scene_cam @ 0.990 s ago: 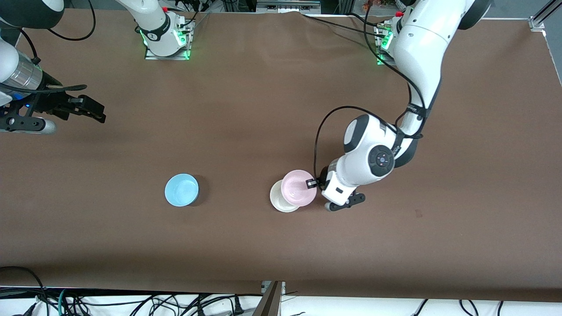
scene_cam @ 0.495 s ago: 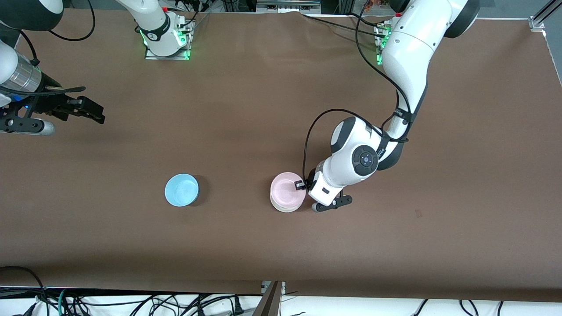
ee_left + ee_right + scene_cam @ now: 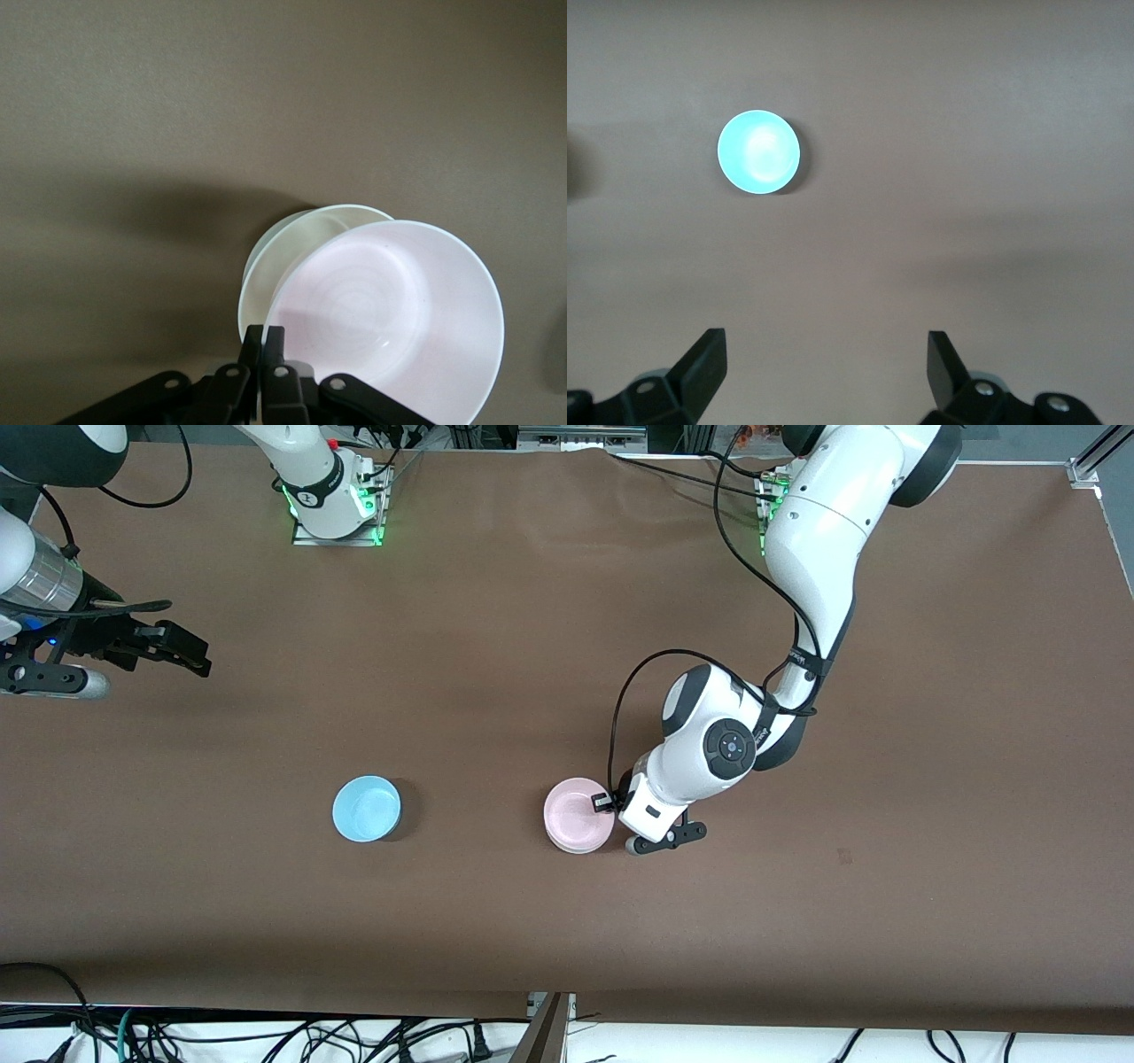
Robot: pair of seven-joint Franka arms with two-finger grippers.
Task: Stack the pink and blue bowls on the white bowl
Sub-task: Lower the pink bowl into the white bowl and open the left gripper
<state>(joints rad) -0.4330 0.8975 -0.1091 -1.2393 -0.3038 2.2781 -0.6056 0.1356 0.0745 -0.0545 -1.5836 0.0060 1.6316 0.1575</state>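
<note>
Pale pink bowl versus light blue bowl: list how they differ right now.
The pale pink round bowl sits over the plain white bowl; the light blue round bowl stands alone on the brown table, toward the right arm's end. The left pincer is shut on the pink bowl's rim; nothing grips the blue bowl, and the right pincer waits open. Both look alike in size and shape.

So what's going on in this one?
The left gripper is shut on the rim of the pink bowl and has it over the white bowl, nearly nested but apparently not released. The blue bowl sits alone on the table, toward the right arm's end, untouched. The right gripper waits open above that end of the table.
</note>
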